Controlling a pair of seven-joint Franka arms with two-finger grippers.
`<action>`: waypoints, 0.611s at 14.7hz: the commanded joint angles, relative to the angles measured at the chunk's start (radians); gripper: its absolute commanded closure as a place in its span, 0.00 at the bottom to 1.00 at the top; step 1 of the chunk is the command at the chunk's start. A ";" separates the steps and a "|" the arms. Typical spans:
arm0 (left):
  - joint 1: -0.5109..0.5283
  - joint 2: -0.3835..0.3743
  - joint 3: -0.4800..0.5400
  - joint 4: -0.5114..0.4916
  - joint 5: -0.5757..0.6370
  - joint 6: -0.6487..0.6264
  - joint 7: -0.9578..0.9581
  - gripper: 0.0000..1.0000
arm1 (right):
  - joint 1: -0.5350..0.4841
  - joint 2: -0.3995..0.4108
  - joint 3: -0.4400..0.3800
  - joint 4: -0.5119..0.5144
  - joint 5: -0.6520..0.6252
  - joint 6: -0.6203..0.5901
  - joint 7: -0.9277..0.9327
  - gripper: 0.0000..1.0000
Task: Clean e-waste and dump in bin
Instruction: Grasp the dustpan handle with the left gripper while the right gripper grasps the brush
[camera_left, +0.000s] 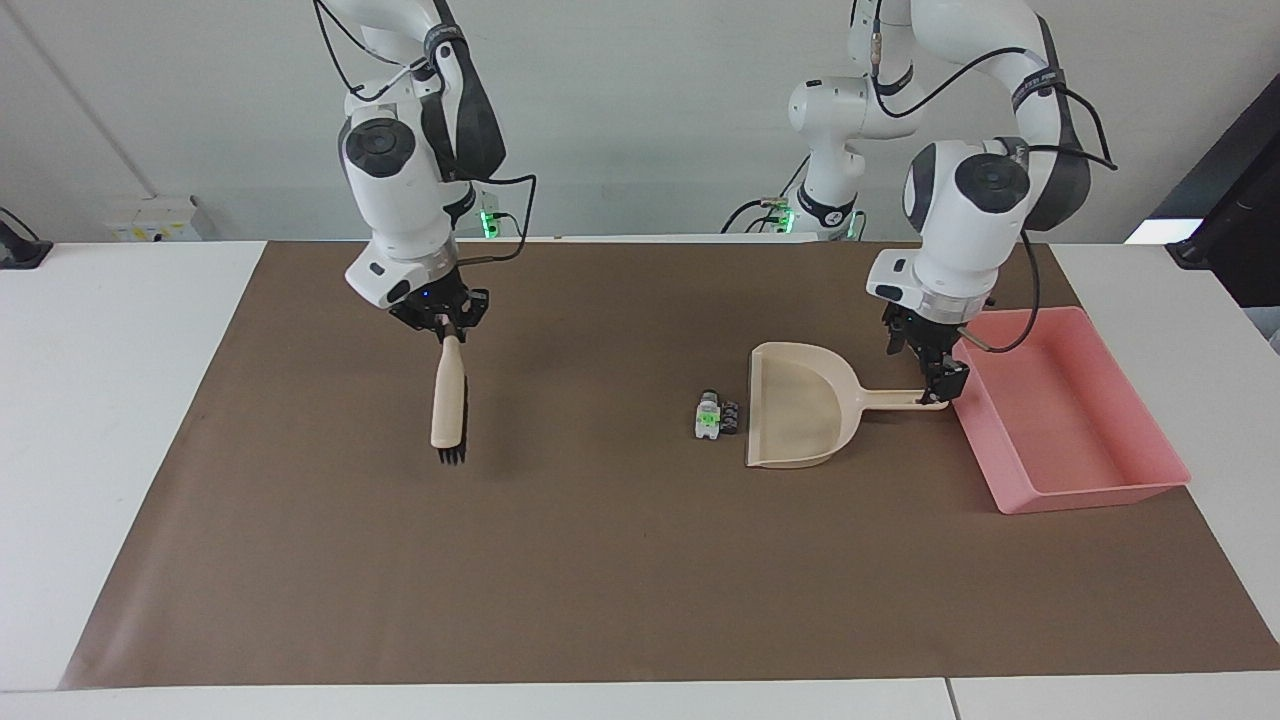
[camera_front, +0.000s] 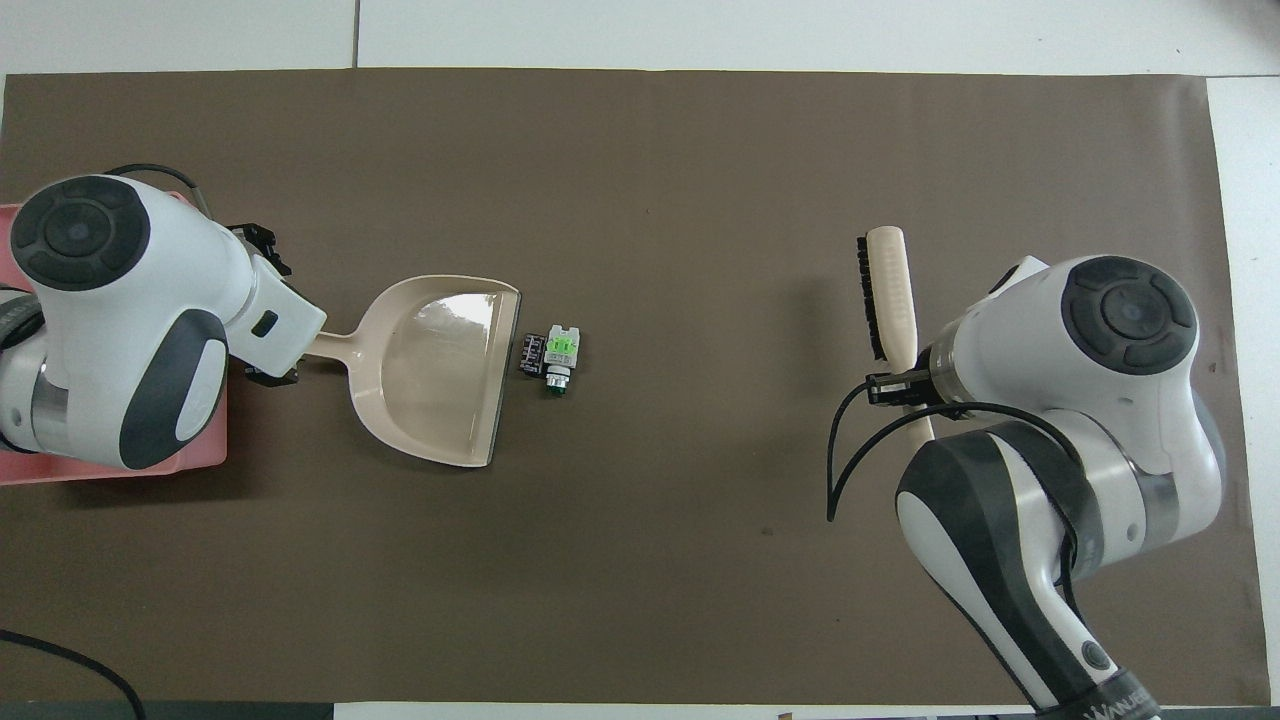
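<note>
Pink shallow plastic bin (camera_left: 1090, 470) holds nothing. Tiny e-waste parts (camera_left: 715, 415) lie beside beige dustpan (camera_left: 800, 420) mouth. Left pincer (camera_left: 935, 375) spread at dustpan handle; right pincer (camera_left: 445, 322) clamps brush (camera_left: 448, 405).

White rounded arms, grey panels, black cables, black jaws.
</note>
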 joint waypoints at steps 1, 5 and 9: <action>-0.004 -0.011 0.012 -0.076 0.035 0.094 0.109 0.02 | 0.016 0.054 0.000 0.063 -0.017 -0.014 0.026 1.00; -0.007 0.025 0.012 -0.133 0.074 0.177 0.106 0.01 | 0.052 0.107 0.001 0.103 -0.008 0.005 0.056 1.00; -0.017 0.024 0.012 -0.184 0.084 0.189 0.106 0.03 | 0.083 0.155 0.001 0.169 -0.010 0.006 0.054 1.00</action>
